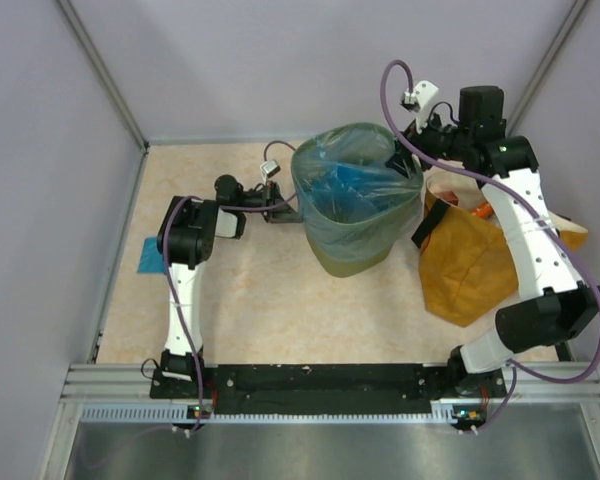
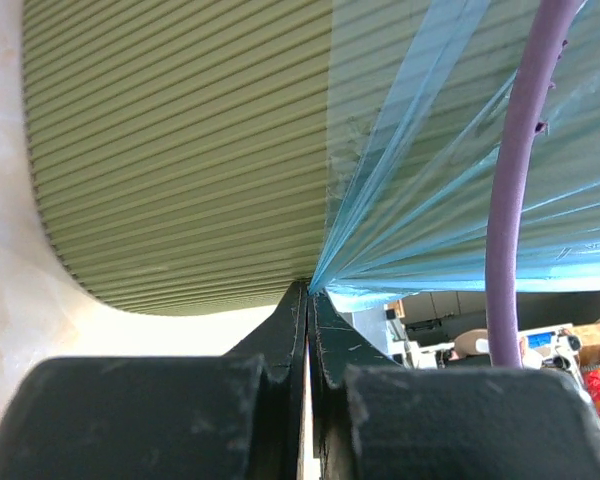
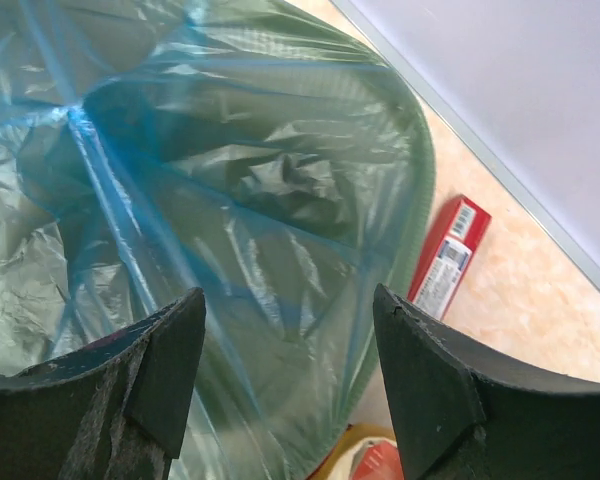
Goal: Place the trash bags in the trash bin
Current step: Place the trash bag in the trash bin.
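Your left arm rises from its base at the near left, folds at the elbow and reaches rightward, low over the table. The left gripper [image 2: 308,290] is clamped tight on a pinch of blue film against the outer left wall of the trash bin [image 1: 350,262]. Your right arm climbs from the near right and arcs to the far side. The right gripper [image 3: 288,300] hangs above the bin's far right rim with its jaws spread, nothing between them, looking down into the mouth. Count: one bin, one big trash bag [image 3: 230,200], one folded trash bag [image 1: 148,255] lying flat at the table's left edge, one mustard-orange sack [image 1: 470,265], one red box [image 3: 450,255]. The big bag lines the bin, its film pulled over the rim and bunched in darker folds inside. The sack slumps just right of the bin, with something red showing in its mouth that you cannot identify. The red box lies flat on the table beside the bin.
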You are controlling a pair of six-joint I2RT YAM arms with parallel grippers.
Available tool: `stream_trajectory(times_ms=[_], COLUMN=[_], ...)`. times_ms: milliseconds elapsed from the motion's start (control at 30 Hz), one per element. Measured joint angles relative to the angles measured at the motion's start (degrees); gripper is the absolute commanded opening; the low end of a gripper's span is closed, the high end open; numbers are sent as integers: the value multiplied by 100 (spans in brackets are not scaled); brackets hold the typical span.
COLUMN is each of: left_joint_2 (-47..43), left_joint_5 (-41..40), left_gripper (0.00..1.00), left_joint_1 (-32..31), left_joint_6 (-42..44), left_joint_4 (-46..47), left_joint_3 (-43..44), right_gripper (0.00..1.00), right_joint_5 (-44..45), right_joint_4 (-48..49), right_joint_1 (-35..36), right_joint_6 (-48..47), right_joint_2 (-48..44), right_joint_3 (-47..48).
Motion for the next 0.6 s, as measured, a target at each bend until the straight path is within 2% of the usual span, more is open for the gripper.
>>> stream_trajectory(times_ms=[267,433,600], left_joint_2=[120,120,120], left_joint_5=[-33,-33,-33], left_gripper=[0,0,0], left_joint_1=[-4,-4,-4], left_joint_6=[-50,22,44], left_joint_4=[-13,-13,-13], left_joint_3=[-2,-2,-2], right_gripper=[66,55,49], right_joint_5=[-391,-223,136], right_joint_4=[-11,-37,-70], right_joint_1=[461,951,1058], right_joint_6=[-105,-332,-597], right_joint_2=[0,68,367], right_joint_3=[0,4,4])
